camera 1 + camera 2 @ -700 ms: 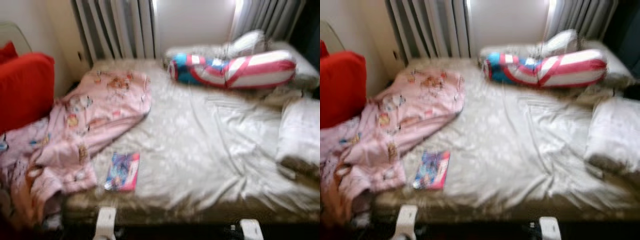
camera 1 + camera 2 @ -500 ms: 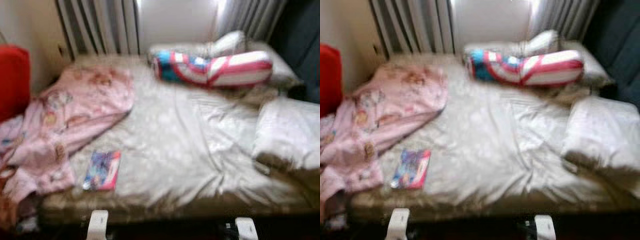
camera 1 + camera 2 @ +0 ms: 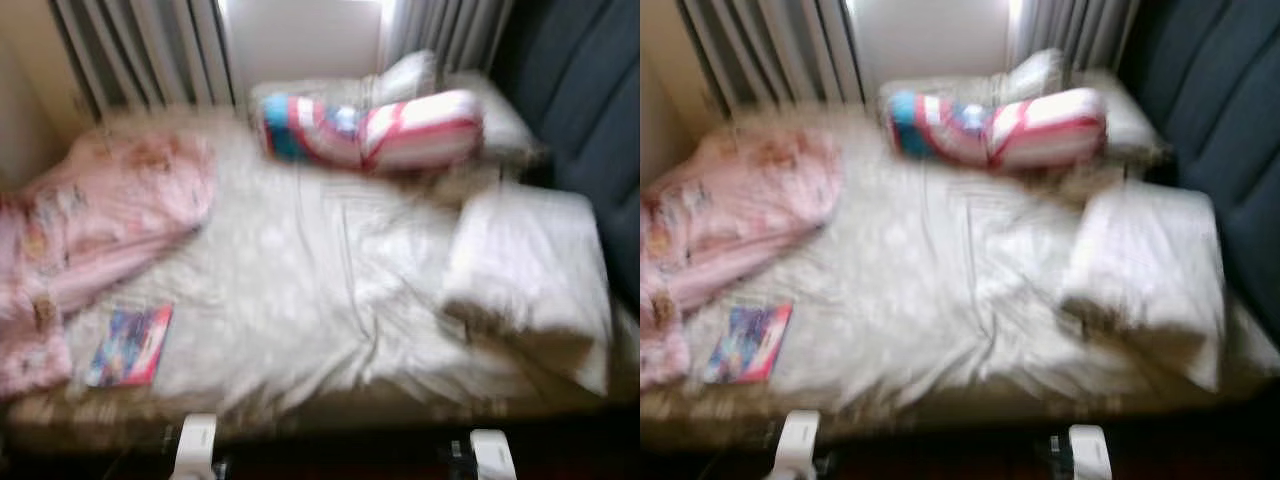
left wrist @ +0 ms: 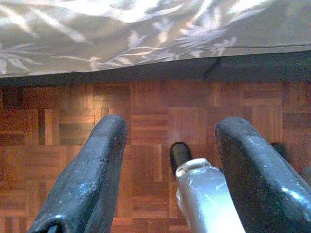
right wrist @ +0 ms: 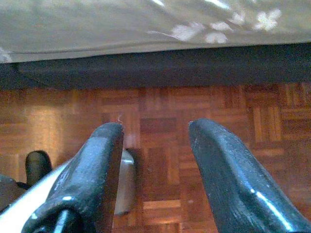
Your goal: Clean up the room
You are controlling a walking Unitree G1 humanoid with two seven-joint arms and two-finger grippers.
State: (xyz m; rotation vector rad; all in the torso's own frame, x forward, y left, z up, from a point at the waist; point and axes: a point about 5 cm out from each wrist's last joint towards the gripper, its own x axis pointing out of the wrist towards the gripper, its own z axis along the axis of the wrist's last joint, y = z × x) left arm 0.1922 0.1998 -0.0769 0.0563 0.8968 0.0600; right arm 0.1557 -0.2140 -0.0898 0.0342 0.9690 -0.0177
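Left gripper (image 4: 167,160): fingers spread wide, empty, hanging over the parquet floor (image 4: 146,111) by the bed's edge (idle while the robot faces the bed).
Right gripper (image 5: 155,165): likewise wide, holding nothing.
Book (image 3: 130,345): lower left, on the bed (image 3: 300,270), likely clutter to collect.
Pink blanket (image 3: 90,215): rumpled, left edge.
Striped bolster (image 3: 370,130): top centre.

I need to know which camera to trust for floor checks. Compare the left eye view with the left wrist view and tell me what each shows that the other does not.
The left eye view alone shows the top of the bed: a pink blanket on the robot's left, a colourful book near the front edge, a striped bolster at the far end and a white pillow on the right.

The left wrist view alone shows the wooden parquet floor and the left gripper, fingers open, hanging above it.

Both share the leaf-patterned bedsheet.
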